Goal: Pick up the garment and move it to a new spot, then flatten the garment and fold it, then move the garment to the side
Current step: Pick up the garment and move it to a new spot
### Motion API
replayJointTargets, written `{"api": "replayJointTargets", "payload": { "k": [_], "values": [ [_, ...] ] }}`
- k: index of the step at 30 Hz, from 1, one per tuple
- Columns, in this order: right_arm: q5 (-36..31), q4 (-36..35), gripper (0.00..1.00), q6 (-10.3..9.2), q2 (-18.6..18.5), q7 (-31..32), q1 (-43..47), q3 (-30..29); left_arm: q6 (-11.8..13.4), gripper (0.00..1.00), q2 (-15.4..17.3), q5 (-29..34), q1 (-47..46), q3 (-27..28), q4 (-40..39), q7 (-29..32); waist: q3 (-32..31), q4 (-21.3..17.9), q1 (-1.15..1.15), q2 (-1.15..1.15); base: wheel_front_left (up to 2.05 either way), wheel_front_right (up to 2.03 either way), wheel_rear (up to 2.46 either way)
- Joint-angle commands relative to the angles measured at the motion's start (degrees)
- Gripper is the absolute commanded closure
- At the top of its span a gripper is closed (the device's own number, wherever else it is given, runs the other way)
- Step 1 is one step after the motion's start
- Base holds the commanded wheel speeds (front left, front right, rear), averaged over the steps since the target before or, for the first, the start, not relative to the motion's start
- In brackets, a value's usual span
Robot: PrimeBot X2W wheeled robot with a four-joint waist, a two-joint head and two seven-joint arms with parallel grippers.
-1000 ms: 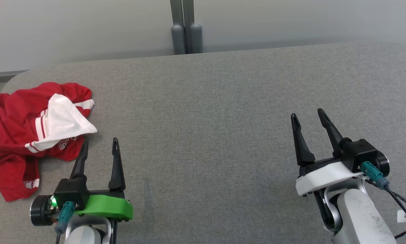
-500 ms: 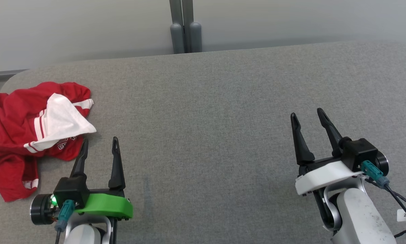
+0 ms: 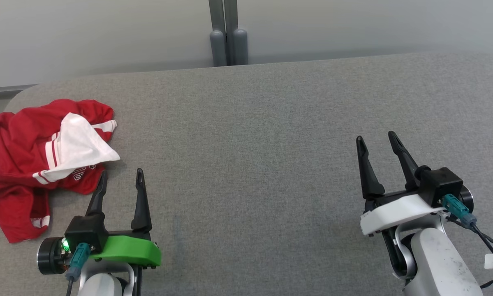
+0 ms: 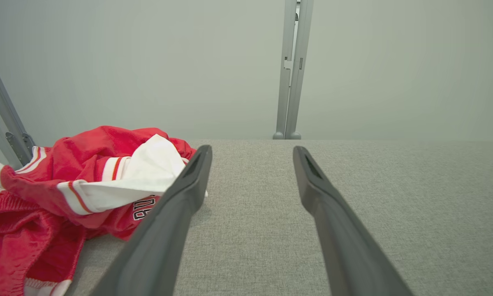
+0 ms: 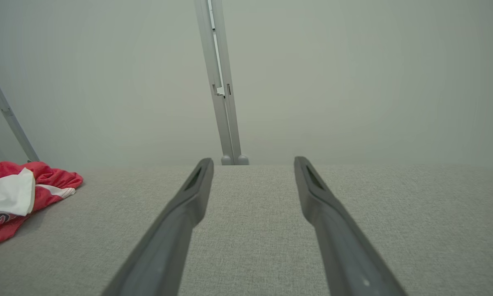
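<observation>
A crumpled red garment (image 3: 20, 156) with white stripes and a white flap lies at the table's far left; it also shows in the left wrist view (image 4: 77, 185) and at the left edge of the right wrist view (image 5: 20, 197). My left gripper (image 3: 121, 174) stands open just right of and below the garment, its left finger close to the cloth's hem, nothing between its fingers. In its own view the left gripper (image 4: 250, 154) is beside the cloth. My right gripper (image 3: 376, 139) is open far to the right over bare fabric, and its own view shows the right gripper (image 5: 252, 164) holding nothing.
The grey fabric table (image 3: 246, 135) has a rounded left corner close to the garment. Behind its far edge rises a grey post (image 3: 227, 37) against a pale wall. A slanted metal strut (image 4: 3, 115) stands at the left.
The whole head view has shifted slightly, so the camera moved. Neither gripper nor the garment has visibly moved on the table.
</observation>
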Motion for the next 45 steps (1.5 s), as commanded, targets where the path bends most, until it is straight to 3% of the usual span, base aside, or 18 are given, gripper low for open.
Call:
{"api": "replayJointTargets", "payload": {
  "k": [1, 11, 21, 45],
  "values": [
    [0.36, 0.15, 0.00, 0.03, -0.07, -0.18, -0.17, -0.13, -0.05, 0.00, 0.38, -0.73, -0.88, 0.08, 0.13, -0.02, 0.06, 0.09, 0.00, 0.00, 0.00, 0.00, 0.00],
    [1.45, 0.16, 0.00, 0.03, -0.06, -0.18, -0.33, -0.04, 0.47, 0.00, 0.38, -0.77, -0.89, 0.44, 0.40, -0.02, -0.01, 0.93, 0.00, 0.00, 0.00, 0.00, 0.00],
    [3.51, 0.92, 0.00, 0.03, -0.08, -0.18, 0.23, 1.66, 1.17, 0.00, 0.37, -2.11, -0.57, 1.23, 0.64, -0.02, -0.01, 4.22, 0.00, 0.00, 0.00, 0.00, 0.00],
    [7.05, 0.55, 0.00, 0.03, -0.11, -0.18, 2.06, 4.01, 1.85, 0.00, 0.35, -4.21, 2.34, 5.26, 1.44, -0.02, -1.97, 22.26, 0.00, 0.00, 0.00, 0.00, 0.00]
  ]
}}
